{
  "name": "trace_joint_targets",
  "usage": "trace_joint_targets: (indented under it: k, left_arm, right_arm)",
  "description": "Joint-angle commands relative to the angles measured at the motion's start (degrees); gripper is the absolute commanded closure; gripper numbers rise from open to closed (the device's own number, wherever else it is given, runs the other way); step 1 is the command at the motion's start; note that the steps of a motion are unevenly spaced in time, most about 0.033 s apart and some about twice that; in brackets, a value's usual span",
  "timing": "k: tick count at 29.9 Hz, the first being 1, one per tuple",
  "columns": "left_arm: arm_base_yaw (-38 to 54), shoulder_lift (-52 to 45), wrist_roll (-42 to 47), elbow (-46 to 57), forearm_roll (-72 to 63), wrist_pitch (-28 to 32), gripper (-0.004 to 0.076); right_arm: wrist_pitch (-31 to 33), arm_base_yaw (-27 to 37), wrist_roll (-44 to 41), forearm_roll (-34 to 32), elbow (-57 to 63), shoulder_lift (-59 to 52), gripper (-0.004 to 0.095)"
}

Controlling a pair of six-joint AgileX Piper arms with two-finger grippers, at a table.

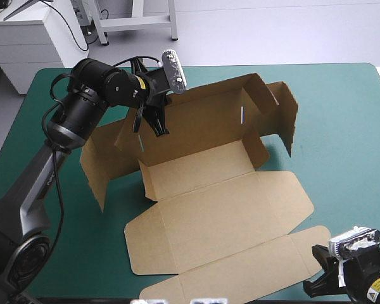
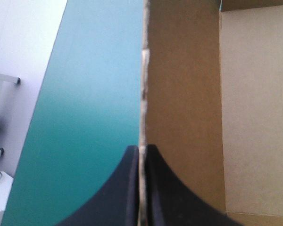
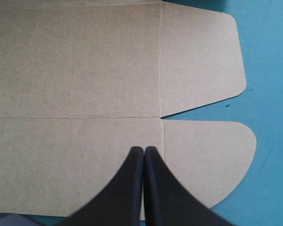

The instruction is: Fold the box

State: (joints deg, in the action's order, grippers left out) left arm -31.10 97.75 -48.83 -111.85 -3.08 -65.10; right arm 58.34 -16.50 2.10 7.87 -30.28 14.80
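Roughly half done, by the look. Box (image 1: 196, 171) in the middle of the table (image 1: 342, 126). At its near-right corner, right gripper (image 3: 144, 155), fingers pressed together, empty. Lid (image 1: 221, 215) and rounded flaps (image 3: 203, 56) flat: smooth matte brown board, creased. Beyond, walls (image 1: 209, 117) raised, untucked; tucking left to do. At its far-left, left gripper (image 1: 151, 123) pinching a wall's raw corrugated edge.

Teal-green table cover (image 1: 342, 126), pale floor (image 1: 272, 31) beyond, white cabinet (image 1: 25, 44) — far left, grey 2-legged stand (image 1: 136, 21)
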Motion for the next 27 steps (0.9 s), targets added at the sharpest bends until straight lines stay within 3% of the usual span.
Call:
trace_joint_targets:
  k: [1, 6, 13, 21, 27]
  left_arm:
    - [-2.1, -4.8, -1.3, -0.5, 1.3, 4.8, 0.0733]
    - [-2.1, -9.3, -3.8, 9.0, 3.1, 9.7, 0.0733]
    - [-5.0, -19.3, -9.0, 28.6, 7.5, 29.8, 0.0732]
    - [-5.4, -24.1, -9.9, 40.3, 9.2, 41.4, 0.0732]
    - [-5.4, -27.0, -14.6, 49.3, 10.9, 54.6, 0.0732]
  right_arm:
    - [-3.3, -0.1, -0.9, 0.4, -1.9, 0.8, 0.0922]
    - [-3.3, -0.1, -2.5, 0.4, -1.9, 0.8, 0.0922]
    - [-3.5, -0.1, -4.8, 1.6, -3.3, 0.8, 0.0922]
    - [-3.5, -0.1, -8.1, 0.3, -7.1, 0.9, 0.0922]
    - [-3.5, -0.1, -9.0, 0.3, -9.3, 1.0, 0.0922]
